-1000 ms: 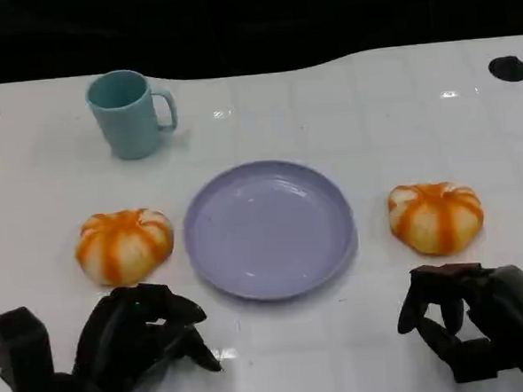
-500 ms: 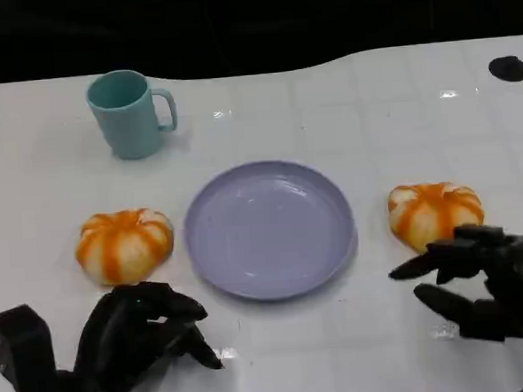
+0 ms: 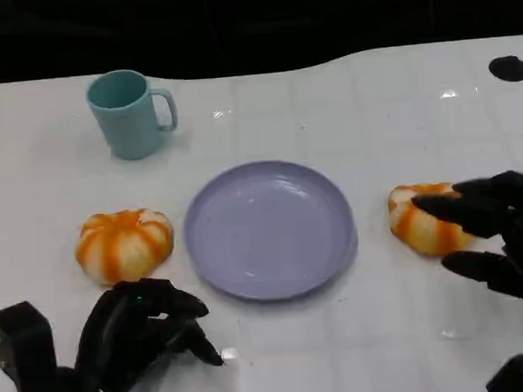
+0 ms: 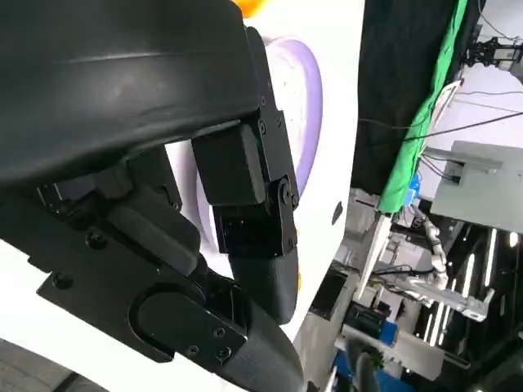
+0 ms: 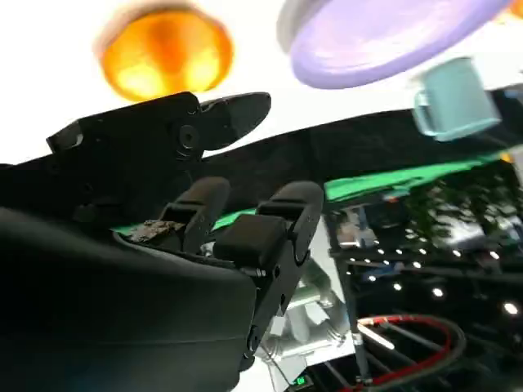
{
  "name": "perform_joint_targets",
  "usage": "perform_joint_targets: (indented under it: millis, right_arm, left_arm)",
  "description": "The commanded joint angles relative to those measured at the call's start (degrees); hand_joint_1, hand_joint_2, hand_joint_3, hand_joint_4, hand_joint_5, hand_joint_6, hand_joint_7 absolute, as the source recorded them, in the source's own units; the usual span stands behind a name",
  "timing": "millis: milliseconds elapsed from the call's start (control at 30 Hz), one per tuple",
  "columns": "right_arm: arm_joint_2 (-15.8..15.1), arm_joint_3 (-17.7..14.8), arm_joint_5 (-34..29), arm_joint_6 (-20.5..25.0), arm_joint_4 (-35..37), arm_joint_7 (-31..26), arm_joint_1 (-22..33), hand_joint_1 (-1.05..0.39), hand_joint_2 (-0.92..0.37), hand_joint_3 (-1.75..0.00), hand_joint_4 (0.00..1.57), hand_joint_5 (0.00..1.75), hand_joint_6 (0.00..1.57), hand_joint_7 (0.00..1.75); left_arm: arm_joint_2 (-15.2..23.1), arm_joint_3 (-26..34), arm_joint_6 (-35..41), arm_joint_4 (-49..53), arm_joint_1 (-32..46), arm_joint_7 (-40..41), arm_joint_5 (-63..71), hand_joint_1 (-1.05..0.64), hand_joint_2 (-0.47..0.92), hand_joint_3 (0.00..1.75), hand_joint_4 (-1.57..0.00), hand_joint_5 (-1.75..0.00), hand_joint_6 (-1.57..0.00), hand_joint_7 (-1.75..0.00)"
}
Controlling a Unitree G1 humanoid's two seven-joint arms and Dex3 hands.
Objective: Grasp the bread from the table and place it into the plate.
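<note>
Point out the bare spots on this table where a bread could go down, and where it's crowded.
The plate holds nothing, the most open spot. Bare table lies between the mug and the table's far right. The strip before the plate, between the two hands, is free too. Crowded: the right hand around the right bread, and the left hand just before the left bread.

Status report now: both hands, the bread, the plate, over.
Right hand open, fingers spread at the right bread, no grip yet. Left hand curled, holding nothing, near the left bread. Plate bare between them. Mug far back, not in the way.
</note>
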Motion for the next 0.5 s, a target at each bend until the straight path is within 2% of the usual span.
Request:
perform_joint_targets:
  millis: [33, 100, 267, 400, 500]
  right_arm:
    - [-1.8, 0.1, -1.2, 5.4, -3.7, 4.3, 0.2, -0.45, -0.86, 0.0, 0.29, 0.15, 0.44, 0.0]
    - [-2.1, 0.6, -1.6, 7.3, -4.4, 6.3, -0.3, -0.47, -0.86, 0.0, 0.23, 0.11, 0.36, 0.0]
    - [-2.6, 2.4, -2.8, 10.9, -4.2, 9.7, -2.4, -0.49, -0.86, 0.0, 0.16, 0.09, 0.28, 0.0]
    - [-2.6, 4.9, -5.3, 13.9, -2.3, 11.3, -4.9, -0.52, -0.84, 0.0, 0.14, 0.09, 0.26, 0.0]
    - [-2.5, 6.7, -5.9, 14.4, 0.6, 11.2, -6.9, -0.52, -0.83, 0.0, 0.15, 0.11, 0.27, 0.01]
  left_arm:
    - [0.7, 0.1, -0.4, 0.1, 0.0, -0.2, 0.3, -1.05, 0.72, 0.0, -1.57, -0.59, -1.57, -0.21]
    - [0.8, 0.0, -0.7, 0.4, 0.0, -0.1, 0.5, -1.05, 0.72, 0.0, -1.57, -0.59, -1.57, -0.21]
    - [0.7, 0.1, -1.4, 0.7, -0.1, -0.4, 0.4, -1.05, 0.73, 0.0, -1.57, -0.58, -1.57, -0.21]
    - [0.8, 0.1, -1.1, 0.5, 0.0, -0.1, 0.5, -1.05, 0.73, 0.0, -1.57, -0.58, -1.57, -0.21]
    - [0.7, 0.0, -0.7, -0.1, 0.3, 0.2, 0.6, -1.05, 0.73, 0.0, -1.57, -0.59, -1.57, -0.21]
